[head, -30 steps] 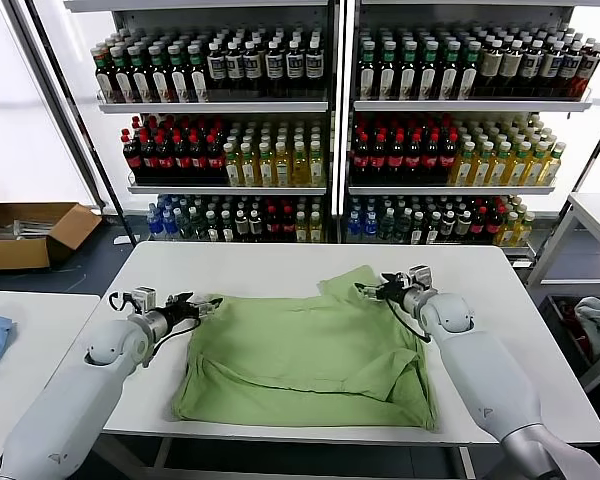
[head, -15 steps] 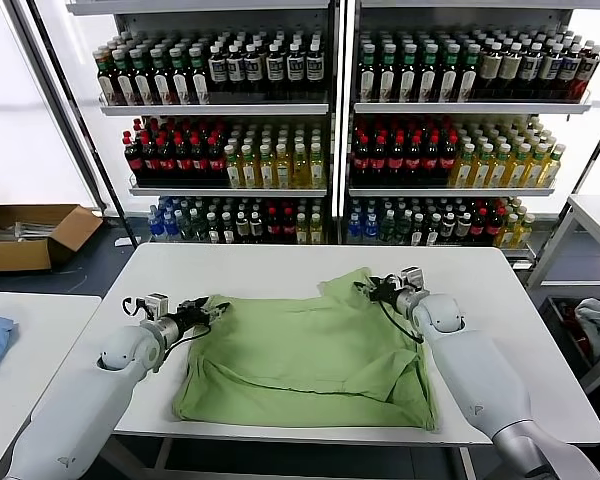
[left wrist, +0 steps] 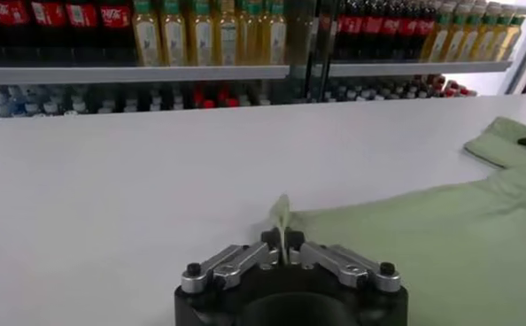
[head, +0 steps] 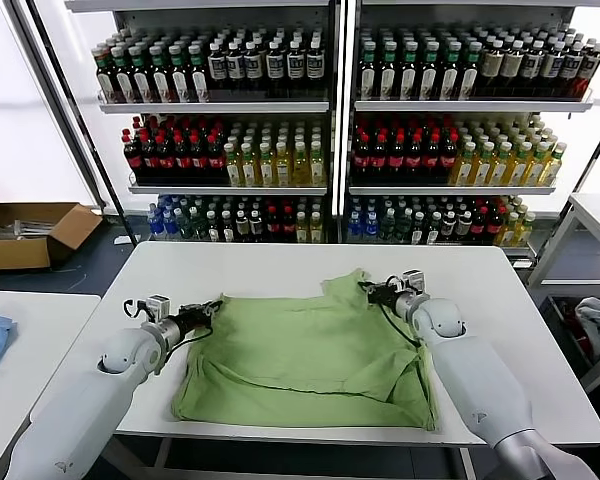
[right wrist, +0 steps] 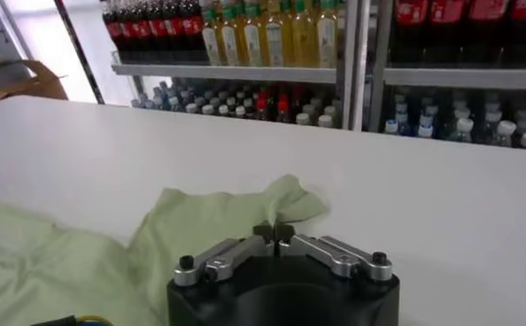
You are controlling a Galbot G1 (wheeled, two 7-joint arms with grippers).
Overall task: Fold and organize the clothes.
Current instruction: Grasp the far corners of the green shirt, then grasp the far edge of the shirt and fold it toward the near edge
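A light green shirt lies spread, somewhat rumpled, across the middle of the white table, its hem toward the near edge. The left gripper is clenched on the shirt's far left corner, a small peak of cloth pinched up between its fingertips. The right gripper is clenched on the cloth at the far right, by the sleeve that sticks out toward the shelves of bottles

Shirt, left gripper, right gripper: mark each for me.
Shirt (head: 310,355), head view, middle of the green back panel.
Left gripper (left wrist: 283,243), left wrist view, between fingertips pinching the shirt edge.
Right gripper (right wrist: 274,232), right wrist view, between fingertips shut on the shirt.
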